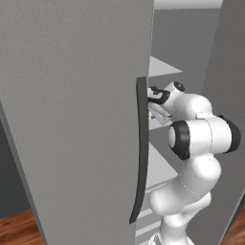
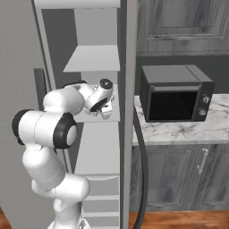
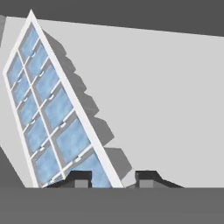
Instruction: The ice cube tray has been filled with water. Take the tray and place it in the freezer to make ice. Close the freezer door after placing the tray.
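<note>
I see the freezer (image 2: 80, 27) standing open, its grey door (image 1: 72, 119) swung wide, my arm reaching in over a white shelf (image 3: 166, 100). The ice cube tray (image 3: 52, 113) lies on that shelf, water (image 3: 72, 140) in its cells, its near edge by my open claw (image 3: 114, 180). I can read no writing anywhere.

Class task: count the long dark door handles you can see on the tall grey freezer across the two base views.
2. One handle runs down the near door's edge left of the arm; the other handle curves down beside the marble counter. Others may be hidden.
</note>
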Robot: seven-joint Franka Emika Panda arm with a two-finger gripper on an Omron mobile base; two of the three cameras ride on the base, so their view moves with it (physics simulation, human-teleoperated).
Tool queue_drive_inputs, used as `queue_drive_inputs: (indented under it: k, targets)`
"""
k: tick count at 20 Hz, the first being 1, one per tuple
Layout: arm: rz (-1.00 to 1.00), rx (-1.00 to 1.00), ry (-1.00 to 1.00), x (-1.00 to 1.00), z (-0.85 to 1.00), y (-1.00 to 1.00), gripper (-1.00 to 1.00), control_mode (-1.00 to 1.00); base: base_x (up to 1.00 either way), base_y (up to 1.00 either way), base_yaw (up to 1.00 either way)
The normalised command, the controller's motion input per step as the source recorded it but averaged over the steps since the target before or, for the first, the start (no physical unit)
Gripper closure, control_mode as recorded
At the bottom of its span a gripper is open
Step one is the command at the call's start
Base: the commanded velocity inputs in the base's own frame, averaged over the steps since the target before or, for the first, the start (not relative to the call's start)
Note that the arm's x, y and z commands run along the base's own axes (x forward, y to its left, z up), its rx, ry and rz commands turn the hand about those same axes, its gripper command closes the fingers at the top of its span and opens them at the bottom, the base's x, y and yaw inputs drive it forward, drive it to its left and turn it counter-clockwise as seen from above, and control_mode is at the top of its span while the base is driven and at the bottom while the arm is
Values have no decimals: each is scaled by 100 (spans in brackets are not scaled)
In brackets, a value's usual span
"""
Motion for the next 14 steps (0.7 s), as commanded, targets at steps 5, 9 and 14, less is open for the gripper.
queue_drive_inputs:
  k: [5,9,14]
  targets:
    - [0,0,0,-23,0,0,-100,-100,0,0,0]
    - [0,-1,-6,-57,0,0,-100,-100,0,0,0]
    - [-2,0,-6,-92,0,0,-100,-100,0,0,0]
